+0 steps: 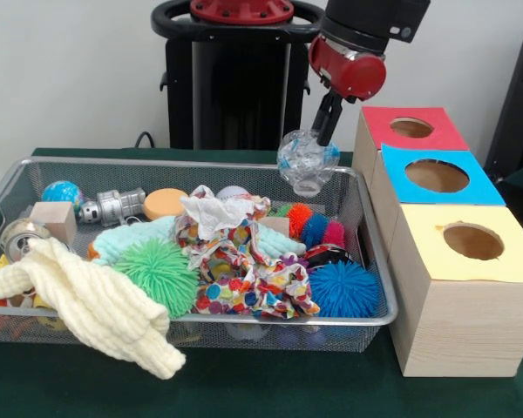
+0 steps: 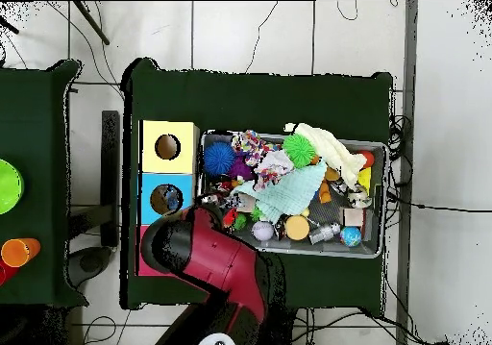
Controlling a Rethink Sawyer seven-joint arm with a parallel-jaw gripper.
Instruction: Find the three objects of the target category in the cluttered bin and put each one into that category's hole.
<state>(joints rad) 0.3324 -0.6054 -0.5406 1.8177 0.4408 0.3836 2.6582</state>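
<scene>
I have the gripper (image 1: 318,139) closed on a clear crinkled ball (image 1: 307,162), the 2 dark fingers pinching its top so it hangs free above the far right corner of the wire bin (image 1: 366,228), clear of the clutter below. Relative to that bin, the 3 wooden boxes sit just beside its right wall: red-topped box (image 1: 411,128) farthest from the camera, blue-topped box (image 1: 437,176) in the middle, yellow-topped box (image 1: 471,242) nearest. The ball hangs nearest the red one, apart from it and mostly below its top.

My read is that the step in hand is the carry to a hole (which colour is the target category I cannot tell from here). To do it well I would raise the ball until it has cleared the box's edge, then centre it over the round hole (image 1: 411,127) before I let the fingers part; the hole looks only slightly wider than the ball, so an off-centre release could leave it perched on the rim or rolling off the top.

The ball is close to round, so it has no real long axis, and no end to steer. In the overhead view the arm (image 2: 216,264) covers part of it.
</scene>
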